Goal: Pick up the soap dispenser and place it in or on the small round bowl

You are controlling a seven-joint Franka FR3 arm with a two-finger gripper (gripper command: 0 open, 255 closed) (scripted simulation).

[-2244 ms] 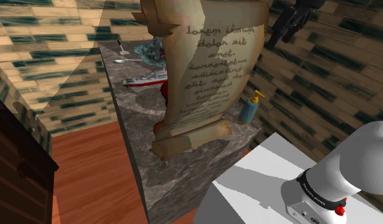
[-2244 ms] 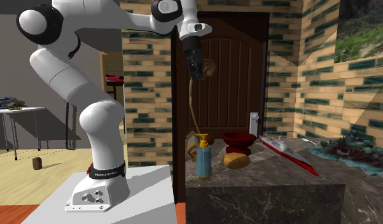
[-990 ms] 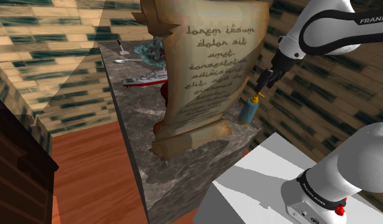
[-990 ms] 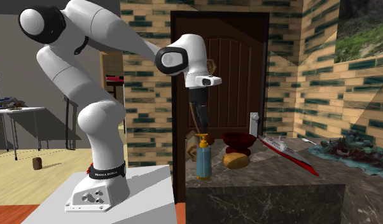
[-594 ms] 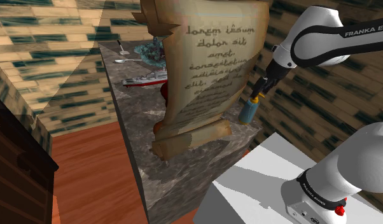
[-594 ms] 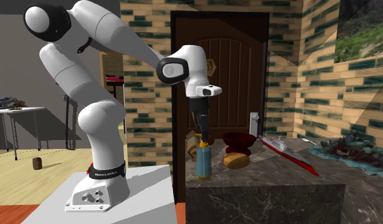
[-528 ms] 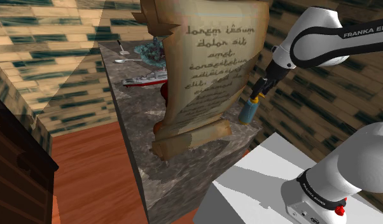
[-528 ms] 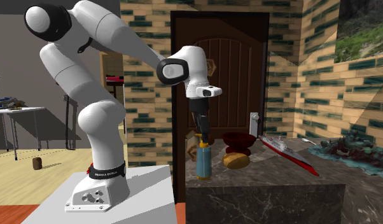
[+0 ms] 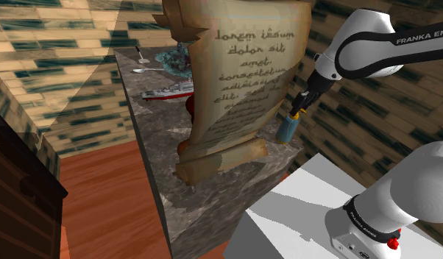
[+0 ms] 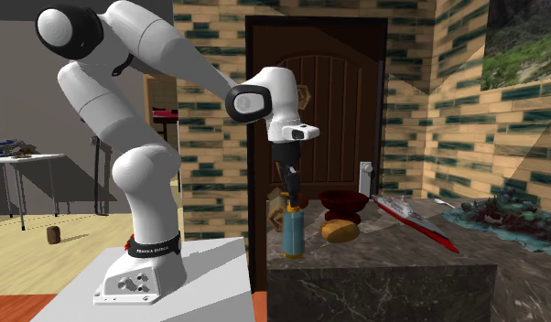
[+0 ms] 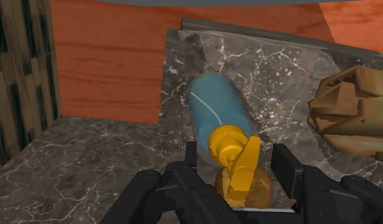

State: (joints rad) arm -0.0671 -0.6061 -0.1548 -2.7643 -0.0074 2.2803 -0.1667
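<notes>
While near counter (image 11: 88, 159) edge, dispenser pump (image 11: 233, 147) betw. spread fingers (image 11: 287, 167)

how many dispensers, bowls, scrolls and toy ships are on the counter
dispenser: 1
bowl: 1
scroll: 1
ship: 1
total: 4

One soap dispenser (image 9: 286, 130), one red bowl (image 10: 345, 200), one scroll (image 9: 242, 81) and one model ship (image 9: 168, 92).
</notes>
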